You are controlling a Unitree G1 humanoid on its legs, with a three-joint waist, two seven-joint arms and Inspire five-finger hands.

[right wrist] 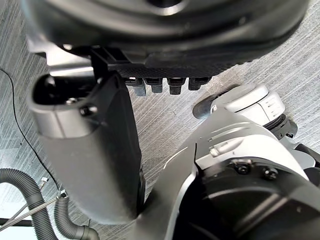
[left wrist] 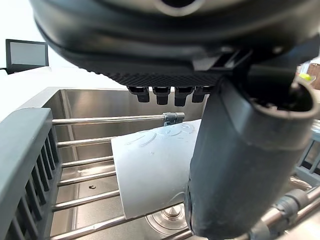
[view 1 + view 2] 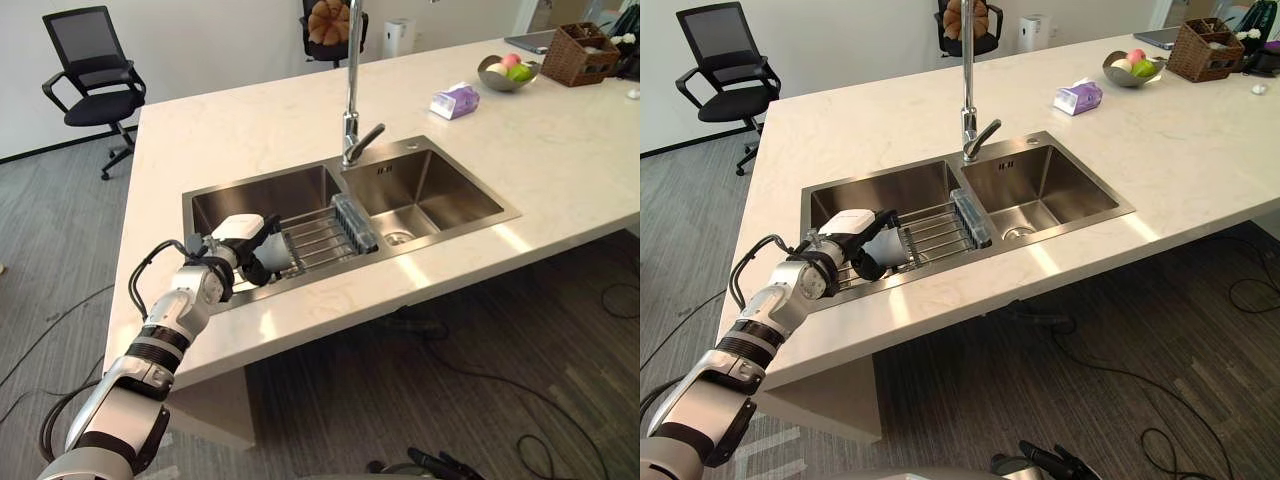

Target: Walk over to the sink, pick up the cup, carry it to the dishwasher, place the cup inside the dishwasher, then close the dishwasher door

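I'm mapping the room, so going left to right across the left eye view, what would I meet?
Office chair → left hand → faucet → tissue pack → fruit bowl → wicker basket.

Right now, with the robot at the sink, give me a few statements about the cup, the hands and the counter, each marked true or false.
1. The cup lies on its side on the wire rack in the left basin of the sink. True.
2. The fruit bowl sits in the right basin. False: it stands on the counter beyond the sink, beside a wicker basket.
3. The left hand is down at the rack, right by the cup. True.
4. The right hand holds the cup. False: it hangs over the floor, fingers straight, holding nothing.
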